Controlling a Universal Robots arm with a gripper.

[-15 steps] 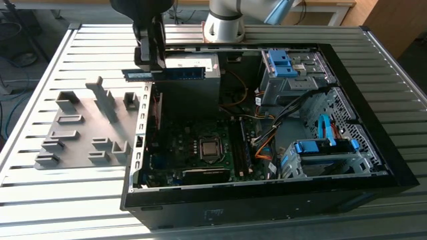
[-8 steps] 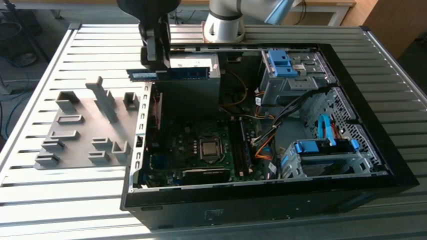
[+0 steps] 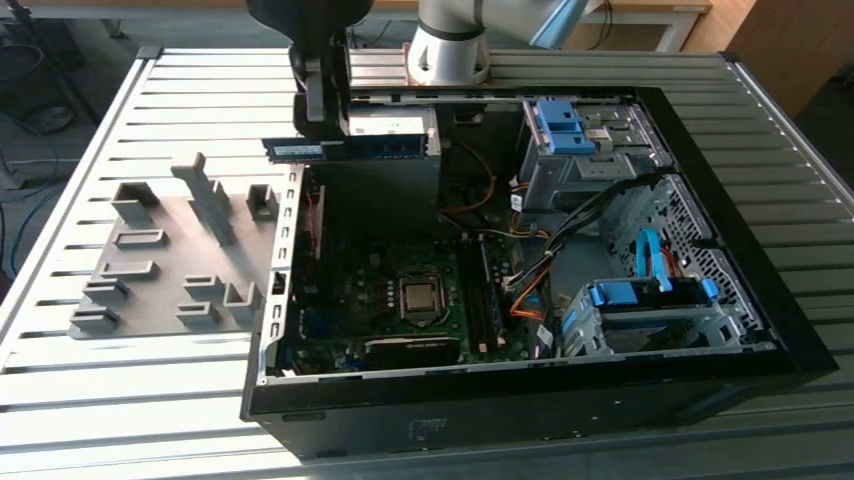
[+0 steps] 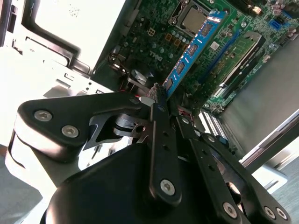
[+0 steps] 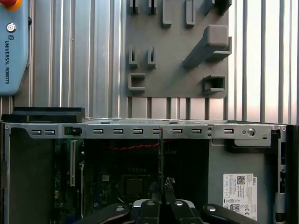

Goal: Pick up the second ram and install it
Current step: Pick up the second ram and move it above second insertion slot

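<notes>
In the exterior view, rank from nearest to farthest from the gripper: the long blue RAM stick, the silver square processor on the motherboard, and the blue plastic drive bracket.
1. The blue RAM stick: clamped in the gripper itself.
2. The silver square processor: middle of the motherboard, inside the case.
3. The blue plastic drive bracket: far corner of the case, toward the exterior view's right.

Lettering on blue pendant (image 5: 11,51), white sticker (image 5: 239,190)

Blue ram (image 3: 350,148) with dark chips, black gripper (image 3: 315,128), green motherboard (image 3: 334,285), black case (image 3: 534,410), grey tray (image 3: 160,290), silvery ribbed counter (image 3: 134,400).
</notes>
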